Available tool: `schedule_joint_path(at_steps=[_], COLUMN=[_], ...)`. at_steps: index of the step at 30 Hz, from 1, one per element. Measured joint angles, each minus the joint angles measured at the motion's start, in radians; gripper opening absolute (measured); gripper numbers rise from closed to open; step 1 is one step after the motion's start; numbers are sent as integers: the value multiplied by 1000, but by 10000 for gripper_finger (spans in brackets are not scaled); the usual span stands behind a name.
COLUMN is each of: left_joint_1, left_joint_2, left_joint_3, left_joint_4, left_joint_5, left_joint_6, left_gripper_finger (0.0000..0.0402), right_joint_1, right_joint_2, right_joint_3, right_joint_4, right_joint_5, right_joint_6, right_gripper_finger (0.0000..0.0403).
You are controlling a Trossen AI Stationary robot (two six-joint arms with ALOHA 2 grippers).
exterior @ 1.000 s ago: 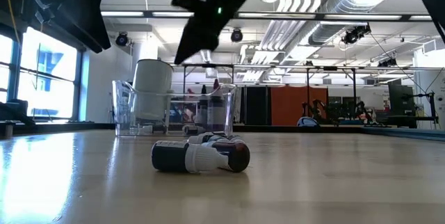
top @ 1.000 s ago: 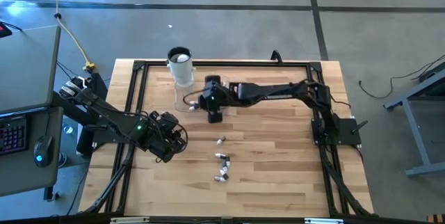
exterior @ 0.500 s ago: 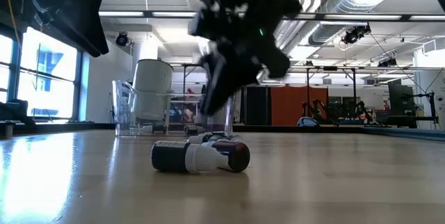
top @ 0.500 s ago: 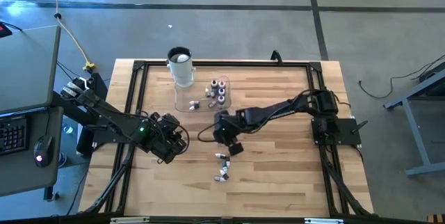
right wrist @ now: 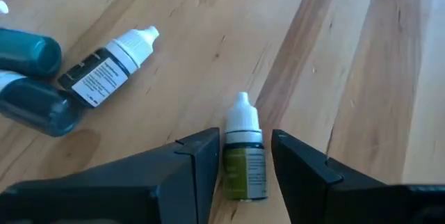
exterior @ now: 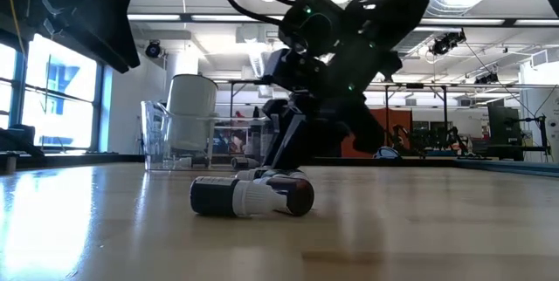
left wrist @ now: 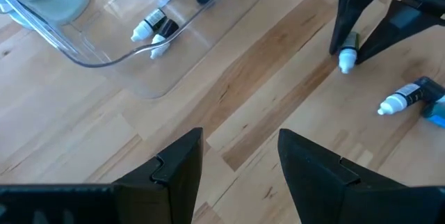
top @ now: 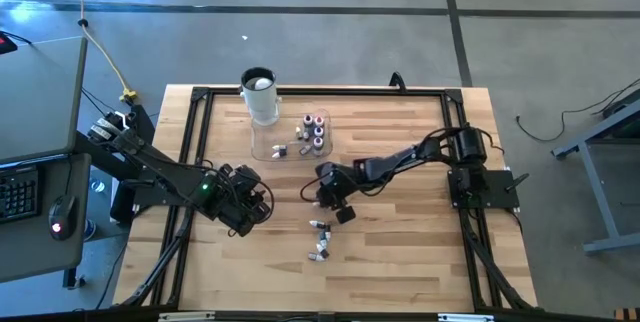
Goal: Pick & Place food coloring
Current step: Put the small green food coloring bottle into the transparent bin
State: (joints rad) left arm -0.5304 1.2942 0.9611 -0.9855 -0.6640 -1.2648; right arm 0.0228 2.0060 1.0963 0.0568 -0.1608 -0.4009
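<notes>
Right gripper (right wrist: 235, 156), near the bench's centre, straddles a lying olive-labelled dropper bottle (right wrist: 244, 165), fingers apart, not clamped. Bottle likely light, rigid, slippery, prone to roll; grip mid-body across the label. Left gripper (left wrist: 238, 156) waits spread toward the left edge.

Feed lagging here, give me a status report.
Right claw open, straddling green bottle on table. Left claw open, idle near tray. Other loose bottles nearby; nothing blocking.

White cup (top: 259, 95) upright at clear tray's (top: 268, 149) far corner; desk (top: 40, 162) with mouse (top: 59, 228) beside table (top: 400, 262).
</notes>
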Motion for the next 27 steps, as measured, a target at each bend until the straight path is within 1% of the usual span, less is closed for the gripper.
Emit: schedule_joint_path(at_steps=[6, 10, 13, 16, 19, 21, 24, 25, 27], left_joint_1=[0, 0, 0, 0, 0, 0, 0, 0, 0], left_joint_2=[0, 0, 0, 0, 0, 0, 0, 0, 0], left_joint_3=[0, 0, 0, 0, 0, 0, 0, 0, 0], left_joint_4=[8, 16, 17, 17, 16, 16, 16, 16, 16], left_joint_5=[-9, -9, -8, -9, -9, -9, -8, -7, -3], left_joint_6=[0, 0, 0, 1, 2, 3, 3, 4, 4], left_gripper_finger=[183, 183, 183, 183, 183, 183, 183, 183, 183], right_joint_1=[-14, -16, -17, -17, -24, -38, -75, -89, -120], right_joint_2=[-1, 0, 2, 2, 3, 2, 2, 2, 2], right_joint_3=[-34, -30, 1, 59, 147, 227, 355, 391, 447], right_joint_4=[70, 79, 76, 76, 74, 54, -34, -61, -87], right_joint_5=[1, -8, -11, 6, 33, 91, 212, 228, 226], right_joint_6=[80, 87, 109, 110, 104, 80, 45, 42, 59], right_gripper_finger=[120, 95, 75, 65, 69, 78, 83, 83, 79])
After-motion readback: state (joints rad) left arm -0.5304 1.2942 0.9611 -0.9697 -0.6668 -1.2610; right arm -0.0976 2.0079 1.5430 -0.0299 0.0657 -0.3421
